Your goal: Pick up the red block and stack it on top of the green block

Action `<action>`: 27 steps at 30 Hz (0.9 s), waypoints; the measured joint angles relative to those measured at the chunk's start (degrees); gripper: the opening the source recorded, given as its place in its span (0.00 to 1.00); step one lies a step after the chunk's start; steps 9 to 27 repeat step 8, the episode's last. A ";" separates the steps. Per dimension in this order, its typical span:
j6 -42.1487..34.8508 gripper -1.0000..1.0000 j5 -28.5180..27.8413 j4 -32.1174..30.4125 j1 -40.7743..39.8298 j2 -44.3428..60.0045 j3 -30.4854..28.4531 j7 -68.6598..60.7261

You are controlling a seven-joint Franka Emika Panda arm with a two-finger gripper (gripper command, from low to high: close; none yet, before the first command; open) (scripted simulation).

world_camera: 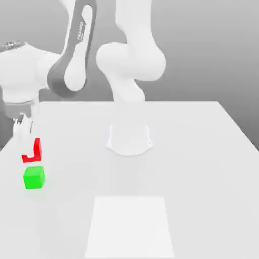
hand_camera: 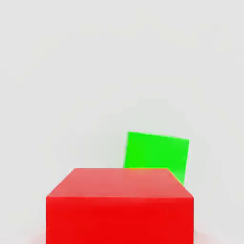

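The fingers (world_camera: pixel 28 144) pinch the red block (world_camera: pixel 32 153), held just above the green block (world_camera: pixel 34 177) near the exterior view's left counter (world_camera: pixel 192 152) edge. This looks like the carry step; next it needs centring over green, then lowering and letting go.

Open table (world_camera: pixel 192 152) surrounds the green block (world_camera: pixel 34 178); just above it hangs the red block (world_camera: pixel 33 153).
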 joint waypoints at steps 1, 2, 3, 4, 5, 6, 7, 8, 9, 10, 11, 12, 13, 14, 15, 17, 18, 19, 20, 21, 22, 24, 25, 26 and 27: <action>1.75 0.00 1.37 0.09 0.07 1.91 -0.07 -1.08; 3.61 0.00 3.04 0.18 0.21 3.94 0.05 -2.32; 5.51 0.00 4.96 0.27 -0.01 6.04 0.64 -3.71; 7.38 0.00 6.85 0.38 -0.74 8.14 1.90 -5.04; 8.83 1.00 8.59 0.47 -0.92 9.78 2.44 -6.27; 8.83 1.00 8.59 0.47 -0.91 9.78 2.44 -6.27; 8.83 1.00 8.59 0.47 -0.91 9.78 2.44 -6.27; 8.83 1.00 8.59 0.47 -0.91 9.78 2.44 -6.27; 8.83 1.00 8.59 0.47 -0.91 9.78 2.44 -6.27; 8.83 1.00 8.59 0.47 -0.91 9.78 2.44 -6.27; 8.83 1.00 8.59 0.47 -0.91 9.78 2.44 -6.27; 8.83 1.00 8.59 0.47 -0.91 9.78 2.44 -6.27; 8.83 1.00 8.59 0.47 -0.91 9.78 2.44 -6.27; 8.83 1.00 8.59 0.47 -0.91 9.78 2.44 -6.27; 8.83 1.00 8.59 0.47 -0.91 9.78 2.44 -6.27; 8.83 1.00 8.59 0.47 -0.91 9.78 2.44 -6.27; 8.83 1.00 8.59 0.47 -0.91 9.78 2.44 -6.27; 8.83 1.00 8.59 0.47 -0.91 9.78 2.44 -6.27; 8.83 1.00 8.59 0.47 -0.91 9.78 2.44 -6.27; 8.83 1.00 8.59 0.47 -0.91 9.78 2.44 -6.27; 8.83 1.00 8.59 0.47 -0.91 9.78 2.44 -6.27; 8.83 1.00 8.59 0.47 -0.91 9.78 2.44 -6.27; 8.83 1.00 8.59 0.47 -0.91 9.78 2.44 -6.27; 8.83 1.00 8.59 0.47 -0.91 9.78 2.44 -6.27; 8.83 1.00 8.59 0.47 -0.91 9.78 2.44 -6.27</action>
